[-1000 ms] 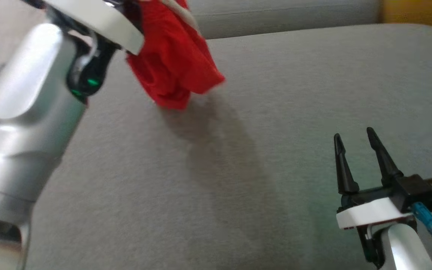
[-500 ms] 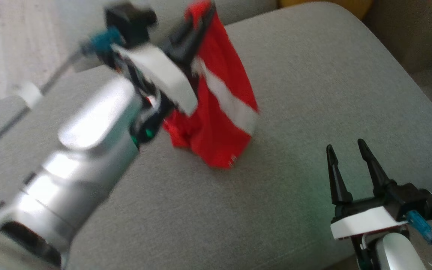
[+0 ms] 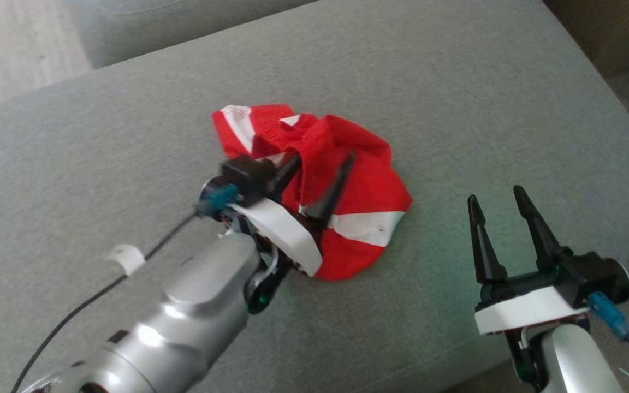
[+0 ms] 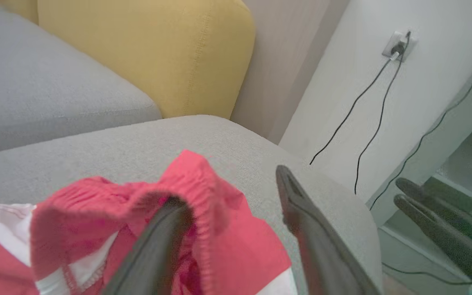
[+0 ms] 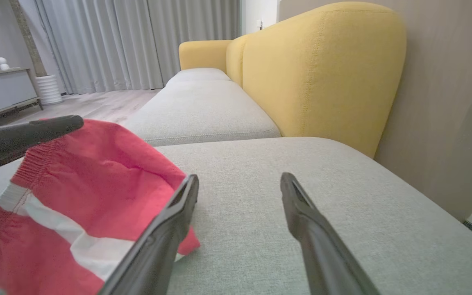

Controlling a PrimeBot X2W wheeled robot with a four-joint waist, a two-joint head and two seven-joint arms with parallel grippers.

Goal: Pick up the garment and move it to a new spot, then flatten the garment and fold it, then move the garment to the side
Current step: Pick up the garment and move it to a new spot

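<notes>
Part of the garment (image 3: 363, 191) is being covered by the left hand (image 3: 323, 157) at frame centre; one fingertip (image 4: 170, 217) is being hidden under its elastic hem. The crumpled red, white-striped garment is being supported by the sofa cushion (image 3: 456, 82). Both hands are being held spread with nothing gripped, the right hand (image 3: 496, 195) at lower right.

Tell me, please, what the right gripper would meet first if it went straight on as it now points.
The right gripper would likely meet bare cushion first, passing right of the garment; the yellow backrest lies beyond. Depth is unclear.
</notes>
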